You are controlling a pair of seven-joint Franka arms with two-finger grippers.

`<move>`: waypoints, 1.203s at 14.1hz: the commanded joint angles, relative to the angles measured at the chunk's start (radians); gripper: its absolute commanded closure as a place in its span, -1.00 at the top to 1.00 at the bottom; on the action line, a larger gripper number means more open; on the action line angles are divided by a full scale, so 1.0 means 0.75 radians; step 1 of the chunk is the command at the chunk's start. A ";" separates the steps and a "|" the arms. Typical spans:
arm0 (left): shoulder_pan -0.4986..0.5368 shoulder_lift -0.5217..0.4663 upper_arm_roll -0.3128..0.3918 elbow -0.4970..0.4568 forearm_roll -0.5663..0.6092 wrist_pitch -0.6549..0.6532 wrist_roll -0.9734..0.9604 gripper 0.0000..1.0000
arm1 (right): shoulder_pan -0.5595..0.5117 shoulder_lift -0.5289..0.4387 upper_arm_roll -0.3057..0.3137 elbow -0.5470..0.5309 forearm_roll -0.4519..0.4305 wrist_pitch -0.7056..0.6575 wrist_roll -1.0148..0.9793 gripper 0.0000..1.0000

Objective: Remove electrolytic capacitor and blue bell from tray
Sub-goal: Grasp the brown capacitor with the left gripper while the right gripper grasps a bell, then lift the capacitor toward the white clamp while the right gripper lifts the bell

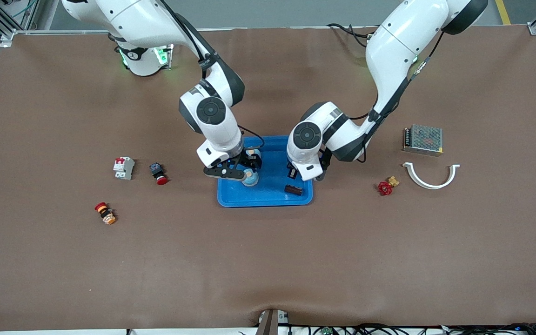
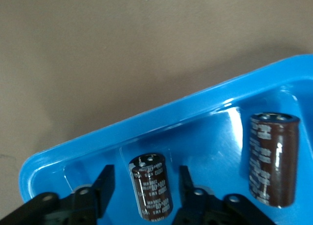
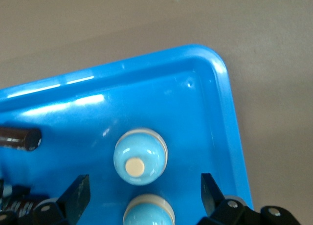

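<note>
A blue tray (image 1: 272,160) sits mid-table. In the left wrist view a small brown capacitor (image 2: 150,191) lies in the tray between the fingers of my left gripper (image 2: 145,171), with a gap showing on each side. A larger capacitor (image 2: 273,159) lies beside it, seen from the front camera (image 1: 293,190) just past the left gripper (image 1: 296,176). My right gripper (image 1: 242,171) hangs open over the tray's other end. Two light-blue bells stand there: one bell (image 3: 148,211) is between the wide-apart fingers of the right gripper (image 3: 145,178), the second bell (image 3: 141,156) just ahead.
Toward the right arm's end lie a white circuit breaker (image 1: 123,167), a black-and-red push button (image 1: 158,173) and a red-orange button (image 1: 105,213). Toward the left arm's end lie a red valve (image 1: 385,187), a white curved bracket (image 1: 431,177) and a metal power supply (image 1: 423,139).
</note>
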 commanded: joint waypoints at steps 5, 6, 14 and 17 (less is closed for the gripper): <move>-0.009 -0.008 0.019 0.028 0.031 -0.006 -0.048 -1.00 | 0.019 0.154 -0.015 0.141 -0.139 -0.002 0.065 1.00; 0.001 -0.022 0.020 0.034 0.033 -0.012 -0.038 -1.00 | 0.019 0.156 -0.015 0.141 -0.147 0.008 0.065 1.00; 0.189 -0.219 0.001 0.018 0.076 -0.319 0.262 -1.00 | 0.034 0.223 -0.015 0.141 -0.168 0.072 0.065 1.00; 0.287 -0.258 -0.001 0.014 0.072 -0.425 0.436 -1.00 | 0.034 0.248 -0.015 0.141 -0.168 0.115 0.063 1.00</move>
